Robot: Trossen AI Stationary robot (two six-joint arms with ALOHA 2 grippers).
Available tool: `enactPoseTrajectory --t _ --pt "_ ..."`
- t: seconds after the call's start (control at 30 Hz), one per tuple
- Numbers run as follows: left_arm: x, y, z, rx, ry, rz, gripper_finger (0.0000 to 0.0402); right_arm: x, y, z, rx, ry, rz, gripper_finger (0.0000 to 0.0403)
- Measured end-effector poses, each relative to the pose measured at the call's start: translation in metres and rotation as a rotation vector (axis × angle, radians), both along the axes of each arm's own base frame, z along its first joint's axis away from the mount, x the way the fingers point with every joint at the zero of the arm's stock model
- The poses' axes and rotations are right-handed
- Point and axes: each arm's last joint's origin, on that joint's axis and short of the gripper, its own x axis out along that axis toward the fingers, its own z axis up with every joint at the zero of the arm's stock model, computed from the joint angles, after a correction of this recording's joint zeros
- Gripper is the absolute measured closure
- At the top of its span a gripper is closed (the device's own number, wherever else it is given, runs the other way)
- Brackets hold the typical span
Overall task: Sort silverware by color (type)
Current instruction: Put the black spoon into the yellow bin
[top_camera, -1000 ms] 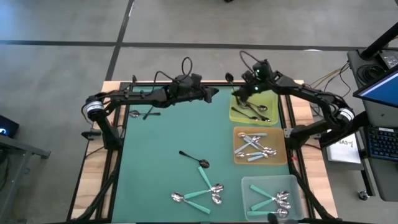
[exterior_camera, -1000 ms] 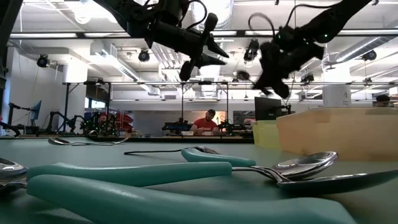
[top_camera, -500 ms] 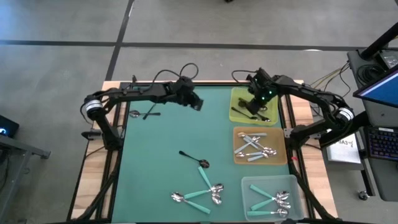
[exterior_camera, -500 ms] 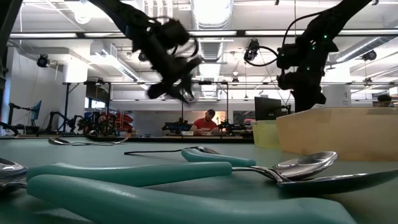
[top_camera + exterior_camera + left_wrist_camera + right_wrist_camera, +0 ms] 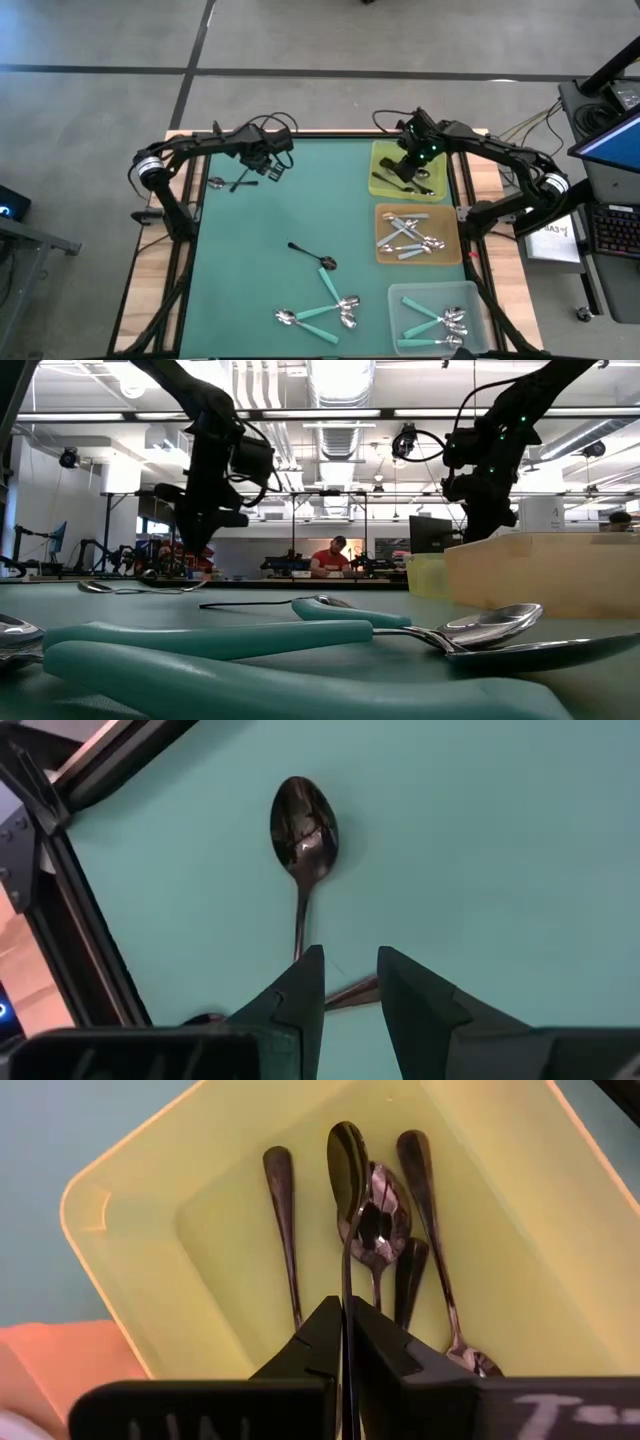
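Bright, even overhead light is filling every view.
Ceiling strips point(image 5: 335, 385) at twelve o'clock are glaring white; the nearest teal handles point(image 5: 220, 660) are blurring at six o'clock, a spoon bowl point(image 5: 304, 838) is catching reflections, and shadows are staying faint.

A: What colour is the surface point(image 5: 290, 210)?
B: Teal-green, edged in pale wood. The 3 trays: yellow tray point(image 5: 382, 182), orange tray point(image 5: 383, 235), clear tray point(image 5: 400, 318).
A: And the spoons?
B: Dark spoons point(image 5: 375, 1230) in yellow, light-blue-handled spoons point(image 5: 405, 237) in orange, teal-handled spoons point(image 5: 322, 312) with silver bowls loose.
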Motion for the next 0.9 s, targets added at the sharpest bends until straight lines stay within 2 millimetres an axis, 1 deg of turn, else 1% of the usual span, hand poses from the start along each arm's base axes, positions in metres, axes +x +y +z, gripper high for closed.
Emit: enactPoseTrajectory --t 0.1,0.2,0.3,0.4,0.53,0.63,0.73,0.9 --pt "-0.002 0.003 0.000 -0.007 0.011 -0.018 0.0322 0.000 0.000 0.000 0.012 -0.001 -0.019 0.0391" --pt "-0.005 0.004 0.000 -0.022 0.038 -0.044 0.0322 -0.001 0.002 -0.001 0.036 0.004 -0.010 0.0376" --pt "-0.010 0.007 -0.002 -0.036 0.064 -0.046 0.0322 -0.002 0.004 -0.002 0.052 0.018 -0.006 0.0349" --pt "-0.016 0.008 -0.007 -0.053 0.086 -0.033 0.0322 -0.003 0.005 -0.002 0.060 0.029 0.003 0.0314" --pt "-0.028 0.007 -0.021 -0.085 0.128 -0.015 0.0322 -0.004 0.005 -0.002 0.068 0.029 -0.015 0.0267" --pt "-0.036 0.009 -0.031 -0.097 0.136 0.009 0.0322 -0.003 0.005 -0.002 0.076 0.024 -0.040 0.0244" --pt "-0.041 0.013 -0.039 -0.119 0.096 0.034 0.0322 -0.003 0.004 -0.002 0.081 0.021 -0.055 0.0235" --pt "-0.041 0.018 -0.049 -0.113 -0.012 0.051 0.0322 -0.003 0.004 -0.002 0.079 0.020 -0.056 0.0241"
